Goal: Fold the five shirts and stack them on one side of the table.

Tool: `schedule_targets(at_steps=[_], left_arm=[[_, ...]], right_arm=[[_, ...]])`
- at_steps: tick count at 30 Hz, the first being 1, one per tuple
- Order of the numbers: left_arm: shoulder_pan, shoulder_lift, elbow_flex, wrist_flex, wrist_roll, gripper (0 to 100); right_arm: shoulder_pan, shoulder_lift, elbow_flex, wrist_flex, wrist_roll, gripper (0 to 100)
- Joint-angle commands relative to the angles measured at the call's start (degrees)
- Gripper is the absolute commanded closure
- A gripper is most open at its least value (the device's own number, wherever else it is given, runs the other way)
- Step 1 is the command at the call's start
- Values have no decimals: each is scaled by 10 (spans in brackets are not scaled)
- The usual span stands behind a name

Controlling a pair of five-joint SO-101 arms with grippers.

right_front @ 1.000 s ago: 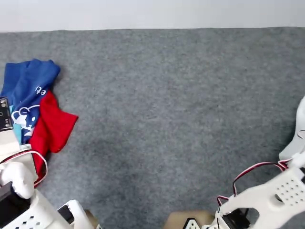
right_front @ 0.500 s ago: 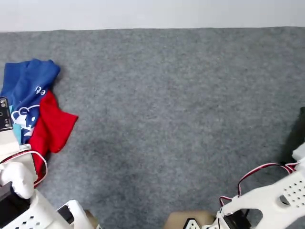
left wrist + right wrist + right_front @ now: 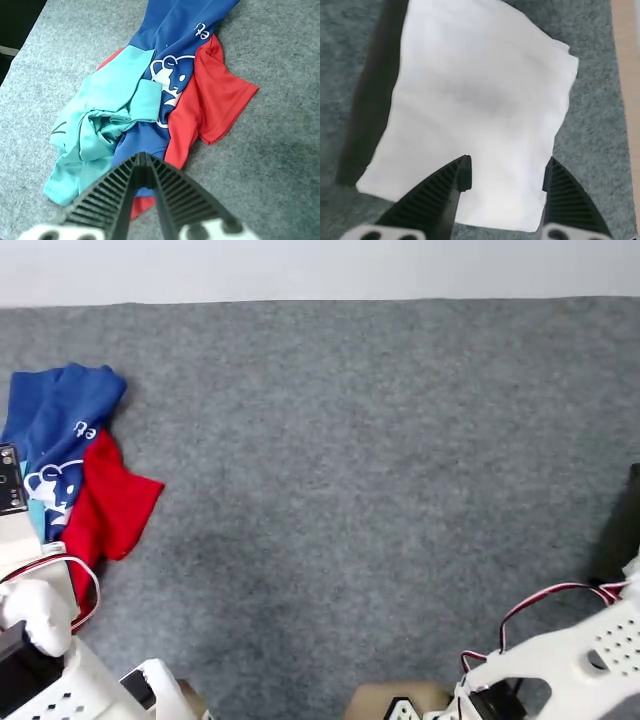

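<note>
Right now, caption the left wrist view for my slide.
Shut left gripper aimed at a crumpled heap: teal shirt, blue shirt, red shirt, on the grey mat.

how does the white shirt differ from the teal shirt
The white shirt lies flat as a neat rectangle; the teal shirt is crumpled. The white shirt sits beneath the open right gripper, the teal shirt in a heap with a blue shirt and a red shirt. The white shirt rests on a black shirt, the teal shirt's heap on the grey mat.
</note>
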Motion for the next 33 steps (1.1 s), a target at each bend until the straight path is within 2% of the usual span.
schedule_targets(at_steps=[1, 3, 9, 21, 29, 33], left_arm=[[-3, -5, -2, 2, -4, 997], [-3, -5, -2, 2, -4, 997], [-3, -5, -4, 2, -4, 997], [-4, -5, -5, 3, -4, 997], [-4, -5, -5, 3, -4, 997], [-4, -5, -5, 3, -4, 997]], right_arm=[[-19, -12, -42, 37, -6, 772], [-24, -12, -18, 39, -7, 791], [-49, -11, 76, 36, -40, 985], [-115, -11, 232, 36, -69, 985], [-114, -53, 170, 103, -50, 988], [-97, -95, 107, 95, -50, 988]])
